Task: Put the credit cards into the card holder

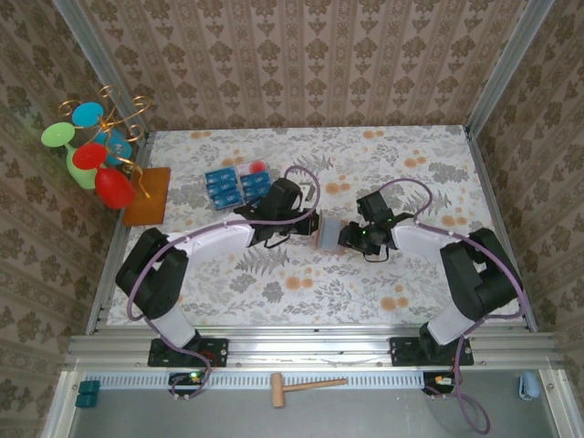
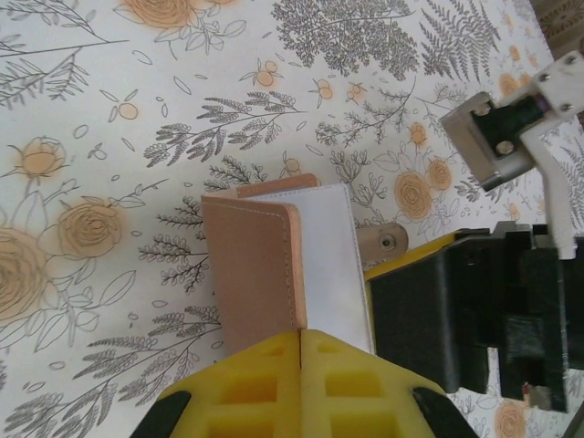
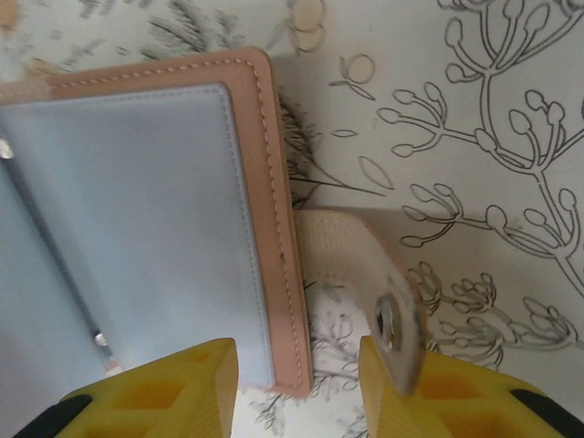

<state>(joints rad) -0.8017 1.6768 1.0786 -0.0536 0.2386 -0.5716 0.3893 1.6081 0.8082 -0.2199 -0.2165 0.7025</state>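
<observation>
Tan leather card holder (image 1: pixel 327 235) sits in the middle of the tabletop (image 1: pixel 274 283) in the top view, credit cards (image 1: pixel 235 185) well apart on its left. Left wrist: left end effector (image 2: pixel 301 365) is clenched on the card holder's flap edge. Right wrist: right end effector (image 3: pixel 297 383) is released, straddling its stitched edge, so I'd guess this is the opening step; next, spread it and fetch a card.

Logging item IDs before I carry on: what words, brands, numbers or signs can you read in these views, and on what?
No text can be read anywhere.
credit cards: pale markings, too small to read.
card holder: only stitching, no print or brand.
snap on its strap: no legible stamp.
</observation>
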